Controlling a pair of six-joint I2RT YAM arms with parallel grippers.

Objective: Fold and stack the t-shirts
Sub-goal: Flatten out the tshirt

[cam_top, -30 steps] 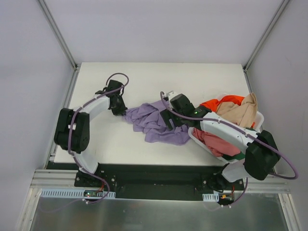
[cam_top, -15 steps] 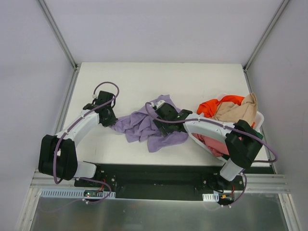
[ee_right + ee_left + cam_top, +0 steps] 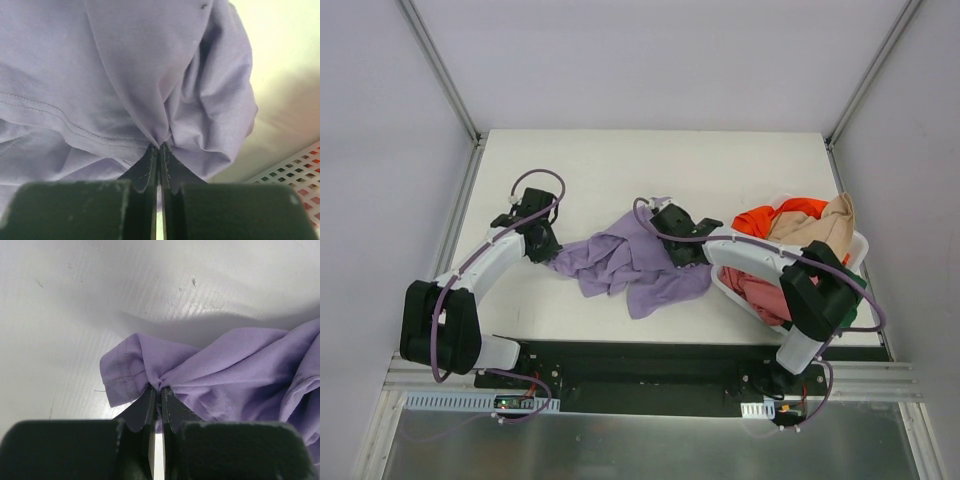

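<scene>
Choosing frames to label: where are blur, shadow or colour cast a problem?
Left wrist: lavender purple cloth t-shirt sharp, a soft shadow on the white table behind it. Right wrist: warm yellowish cast, white plastic mesh basket slightly soft. Top external: even light.

Pink t-shirt (image 3: 752, 293), basket (image 3: 863, 248) partly hidden under right arm (image 3: 760, 260).

we see the overhead view bright, even and sharp, with faint shadows on the surface (image 3: 620, 165). in the wrist views the left claw (image 3: 159, 392) and right claw (image 3: 159, 149) loom dark and blurred at the bottom edge. a broad soft shadow lies beyond the lavender t-shirt (image 3: 235, 370), and the right view's upper corner glows yellowish.
</scene>
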